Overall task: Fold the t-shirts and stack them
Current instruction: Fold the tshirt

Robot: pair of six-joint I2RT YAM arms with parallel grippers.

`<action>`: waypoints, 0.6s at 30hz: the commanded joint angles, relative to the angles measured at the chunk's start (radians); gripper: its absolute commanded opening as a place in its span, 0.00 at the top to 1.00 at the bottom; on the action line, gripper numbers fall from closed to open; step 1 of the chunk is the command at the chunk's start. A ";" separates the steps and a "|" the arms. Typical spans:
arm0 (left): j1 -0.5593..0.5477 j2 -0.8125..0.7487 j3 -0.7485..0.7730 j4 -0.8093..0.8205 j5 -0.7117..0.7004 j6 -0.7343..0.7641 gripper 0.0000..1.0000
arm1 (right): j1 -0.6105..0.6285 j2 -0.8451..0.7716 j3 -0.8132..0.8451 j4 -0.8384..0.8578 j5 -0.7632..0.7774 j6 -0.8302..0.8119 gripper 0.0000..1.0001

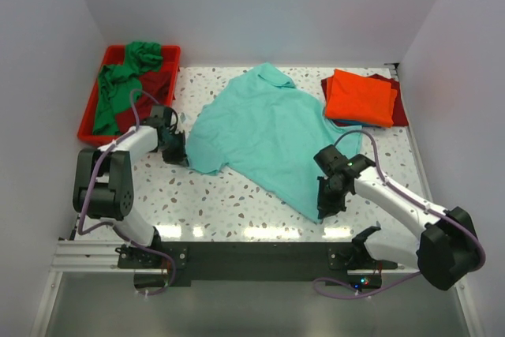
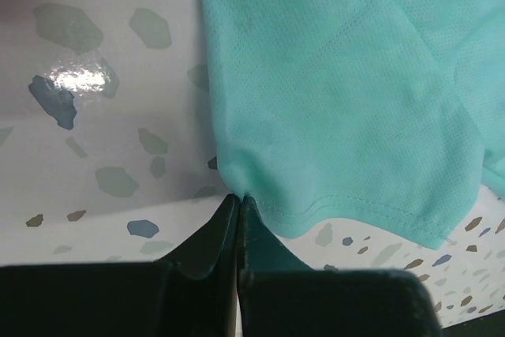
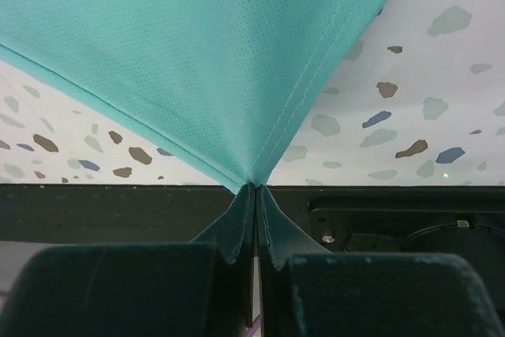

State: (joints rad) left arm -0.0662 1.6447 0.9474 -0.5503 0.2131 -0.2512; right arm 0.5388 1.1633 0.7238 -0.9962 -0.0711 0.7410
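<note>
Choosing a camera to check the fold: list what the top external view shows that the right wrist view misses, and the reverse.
Only top external: the red tray holding a green t-shirt, the folded orange t-shirt, the left arm. Only right wrist: the right fingers shut on the teal t-shirt at its corner, hem stitching clear. Both: the teal t-shirt and the speckled table.

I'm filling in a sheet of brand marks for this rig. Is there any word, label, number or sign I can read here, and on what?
None can be read in any view.
The light teal t-shirt shows only plain mesh and hem stitching, no print or tag.
The folded orange t-shirt, the red tray and the speckled table carry no lettering either.
</note>
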 commanded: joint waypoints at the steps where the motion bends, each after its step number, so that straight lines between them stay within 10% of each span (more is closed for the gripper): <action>1: 0.009 -0.042 0.041 -0.026 0.000 -0.014 1.00 | 0.035 -0.007 -0.026 -0.009 -0.032 0.012 1.00; 18: 0.049 -0.226 0.057 -0.189 -0.073 -0.003 1.00 | 0.086 -0.034 0.009 -0.111 -0.056 0.070 1.00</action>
State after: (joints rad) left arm -0.0387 1.4746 0.9703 -0.6807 0.1715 -0.2508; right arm 0.6174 1.1545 0.6956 -1.0428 -0.0982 0.7837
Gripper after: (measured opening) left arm 0.018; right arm 0.008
